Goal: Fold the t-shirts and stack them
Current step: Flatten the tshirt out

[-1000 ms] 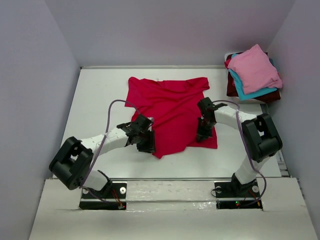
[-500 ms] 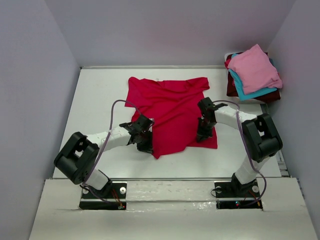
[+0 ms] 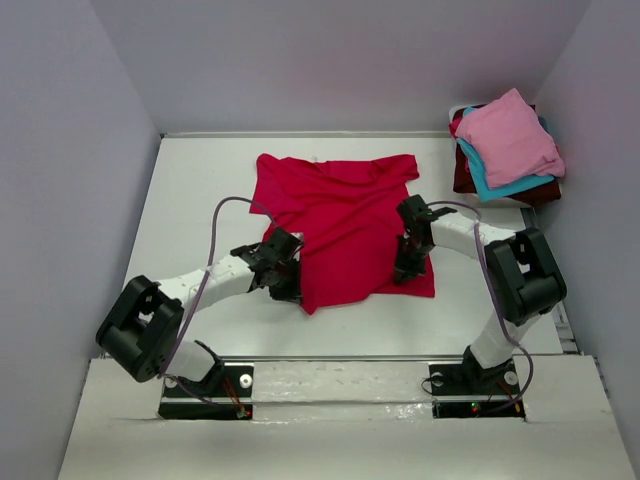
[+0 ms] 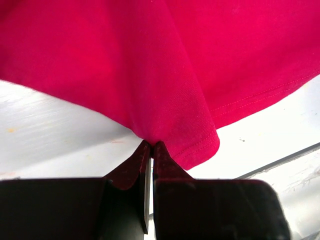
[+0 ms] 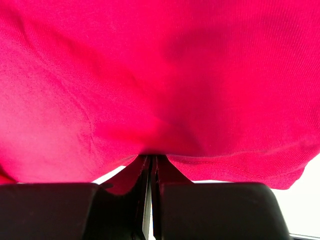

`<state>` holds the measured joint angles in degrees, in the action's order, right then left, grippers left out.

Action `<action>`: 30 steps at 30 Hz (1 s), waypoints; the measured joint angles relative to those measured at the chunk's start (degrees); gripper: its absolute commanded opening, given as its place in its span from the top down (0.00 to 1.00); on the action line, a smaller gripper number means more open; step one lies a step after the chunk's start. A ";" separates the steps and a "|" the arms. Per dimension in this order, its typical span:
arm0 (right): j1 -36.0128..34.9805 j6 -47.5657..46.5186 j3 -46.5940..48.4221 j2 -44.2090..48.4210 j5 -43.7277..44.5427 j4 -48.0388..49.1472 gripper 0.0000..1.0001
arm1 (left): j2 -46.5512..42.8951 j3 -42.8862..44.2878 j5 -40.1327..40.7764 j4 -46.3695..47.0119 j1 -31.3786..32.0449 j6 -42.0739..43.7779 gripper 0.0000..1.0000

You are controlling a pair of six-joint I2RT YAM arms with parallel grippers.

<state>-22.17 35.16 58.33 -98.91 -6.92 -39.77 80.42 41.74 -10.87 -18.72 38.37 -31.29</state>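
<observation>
Crimson t-shirt (image 3: 345,215): lying open across the middle of the tabletop (image 3: 185,200), collar end toward the far edge, hem toward the near edge.
Left gripper (image 3: 291,287): down at the shirt's near-left corner, and the left wrist view shows the fingers (image 4: 134,167) clenched tight on a gathered peak of red cloth (image 4: 150,65), with white table beneath.
Right gripper (image 3: 404,268): on the shirt's right side close to the hem, and its own camera shows it (image 5: 151,161) pinched hard onto a fold of the fabric (image 5: 160,75).
Hem line: uneven, drawn to a point at the near-left where the left arm has it, squarer at the near-right corner.
Other shirts: stacked at the far-right corner, well apart from the red one, with the light pink shirt (image 3: 510,135) on top, the teal-blue shirt (image 3: 490,186) under it and the dark maroon shirt (image 3: 463,176) at the bottom.
Stack's footing: hard to call from above, as what it rests on is mostly hidden.
</observation>
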 measured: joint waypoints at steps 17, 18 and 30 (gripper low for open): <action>0.44 -0.04 1.14 -0.83 -0.55 -1.25 0.93 | -2.29 4.02 3.80 -5.99 -0.24 0.24 0.88; 0.44 -0.07 1.33 -1.01 -0.55 -1.46 0.93 | -2.29 4.87 3.98 -6.69 -0.24 0.42 0.87; 0.85 -0.72 2.40 -1.86 -0.39 -2.73 0.93 | -1.84 8.90 7.52 -11.28 -0.24 0.87 0.70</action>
<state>-21.32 34.44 60.73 -100.77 -7.31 -42.50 78.59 50.63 -3.36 -30.00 38.13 -30.41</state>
